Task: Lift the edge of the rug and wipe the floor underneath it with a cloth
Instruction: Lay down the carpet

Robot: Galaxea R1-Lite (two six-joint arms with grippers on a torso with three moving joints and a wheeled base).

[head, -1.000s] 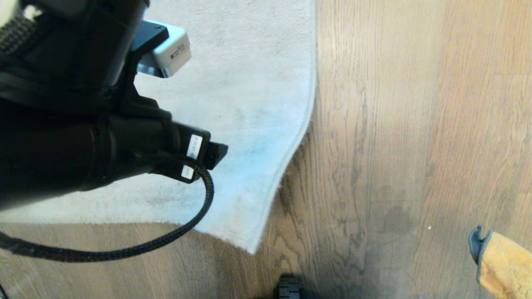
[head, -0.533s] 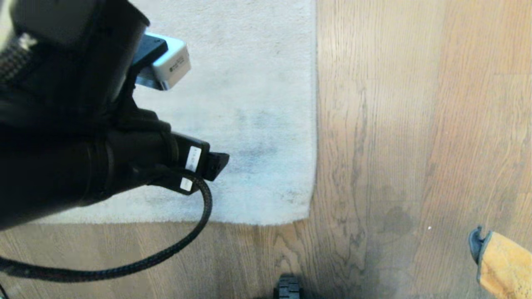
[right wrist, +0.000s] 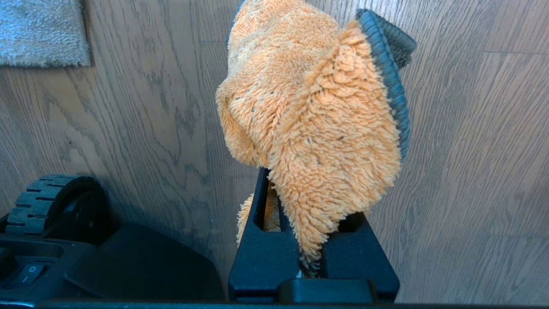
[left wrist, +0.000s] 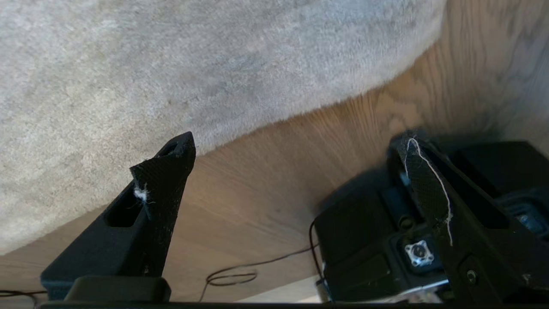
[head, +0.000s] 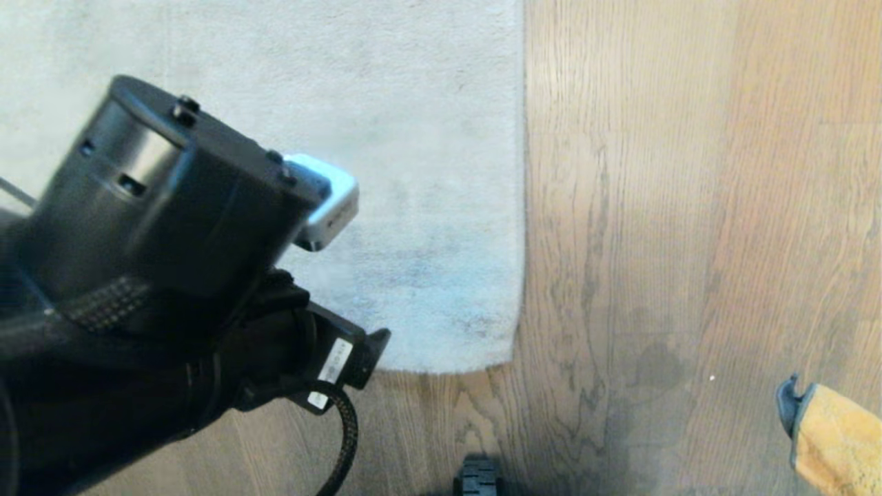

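Risk: the rug edge (head: 518, 227) lies flat on the floor (head: 689, 207), so no floor under it is exposed; a wipe now would only skim the bare planks beside the rug.
Cause: the left gripper (left wrist: 296, 171) hangs just off the rug's corner, fingers wide and holding nothing.
Cloth: the orange cloth (right wrist: 317, 128) is pinched in the right gripper (right wrist: 300, 240), well apart from the rug corner.
Rug look: pale grey short pile, straight border, faint darker smudges near the corner.

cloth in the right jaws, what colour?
Orange fluffy cloth with a grey-blue edge trim, held in the right gripper. Clearest in the right wrist view.
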